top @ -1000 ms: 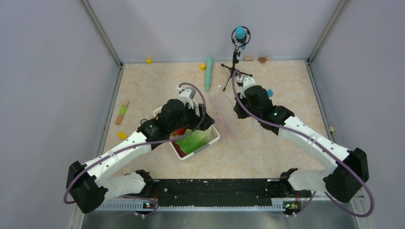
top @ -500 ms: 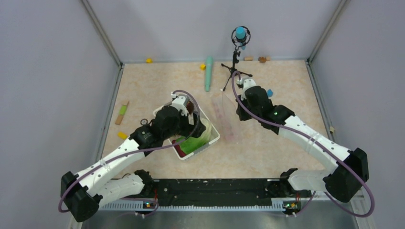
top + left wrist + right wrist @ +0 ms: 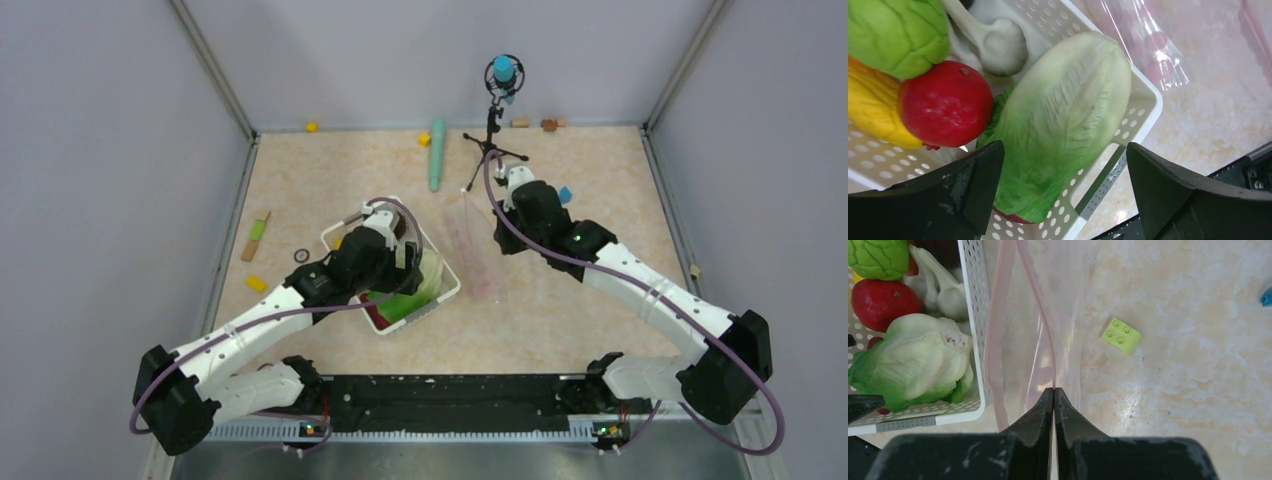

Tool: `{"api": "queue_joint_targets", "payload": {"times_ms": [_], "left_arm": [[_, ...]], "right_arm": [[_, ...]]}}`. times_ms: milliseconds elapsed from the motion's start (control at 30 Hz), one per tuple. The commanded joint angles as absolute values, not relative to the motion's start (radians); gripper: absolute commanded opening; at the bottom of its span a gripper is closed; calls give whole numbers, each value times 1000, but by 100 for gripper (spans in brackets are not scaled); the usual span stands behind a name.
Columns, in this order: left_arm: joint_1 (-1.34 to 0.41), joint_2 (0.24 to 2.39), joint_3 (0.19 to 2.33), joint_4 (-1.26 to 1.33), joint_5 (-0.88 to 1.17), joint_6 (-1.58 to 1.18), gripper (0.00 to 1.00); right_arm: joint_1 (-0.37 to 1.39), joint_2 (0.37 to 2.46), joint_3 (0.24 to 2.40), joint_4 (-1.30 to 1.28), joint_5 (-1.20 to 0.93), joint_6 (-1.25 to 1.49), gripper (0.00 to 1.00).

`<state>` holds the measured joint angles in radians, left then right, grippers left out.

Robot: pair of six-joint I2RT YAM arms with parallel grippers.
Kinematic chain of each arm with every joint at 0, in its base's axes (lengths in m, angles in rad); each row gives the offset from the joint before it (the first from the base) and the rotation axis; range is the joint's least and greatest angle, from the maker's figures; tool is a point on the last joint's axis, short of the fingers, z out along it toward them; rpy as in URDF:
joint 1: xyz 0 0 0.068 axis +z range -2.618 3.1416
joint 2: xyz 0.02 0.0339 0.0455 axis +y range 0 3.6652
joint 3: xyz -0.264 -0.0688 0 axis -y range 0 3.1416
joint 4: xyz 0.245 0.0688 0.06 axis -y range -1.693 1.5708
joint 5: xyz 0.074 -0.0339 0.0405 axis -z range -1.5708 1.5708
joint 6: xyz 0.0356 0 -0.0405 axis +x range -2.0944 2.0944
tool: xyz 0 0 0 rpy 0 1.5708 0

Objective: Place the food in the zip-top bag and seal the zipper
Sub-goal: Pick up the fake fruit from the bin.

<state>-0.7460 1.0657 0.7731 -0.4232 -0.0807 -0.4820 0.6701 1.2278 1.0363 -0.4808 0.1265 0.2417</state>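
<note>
The food lies in a white slotted basket: a pale green cabbage, a red apple, a green leafy piece, a yellow piece and a whitish piece. My left gripper is open, its jaws wide apart on either side of the cabbage's leafy end, just above it. My right gripper is shut on one wall of the clear zip-top bag beside the basket, holding the mouth apart. The pinkish zipper runs along it. In the top view the bag sits between the two grippers.
A green block lies on the table right of the bag. A teal cylinder and a small tripod stand at the back. Small blocks and a black ring lie left of the basket.
My left arm has swung and pulled back over the basket, with the gripper now lower over the cabbage. The bag has shifted into plainer view beside the basket. The right arm has barely moved.
</note>
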Motion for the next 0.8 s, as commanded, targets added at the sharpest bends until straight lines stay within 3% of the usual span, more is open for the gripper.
{"api": "queue_joint_targets", "payload": {"times_ms": [0,200,400,767], "left_arm": [[-742,973,798,-402,-254,-527,97],[-657,1009,858,-441,-416,-582,97],[-483,1133,883,-372,-248,-598,97],[-385,1316,901,-254,-138,-563,97]], "right_arm": [[678,1212,1091,-466,120,226,0],[676,1234,1102,-458,121,214,0],[674,1253,1098,-441,116,212,0],[673,1252,1074,-412,100,208,0]]}}
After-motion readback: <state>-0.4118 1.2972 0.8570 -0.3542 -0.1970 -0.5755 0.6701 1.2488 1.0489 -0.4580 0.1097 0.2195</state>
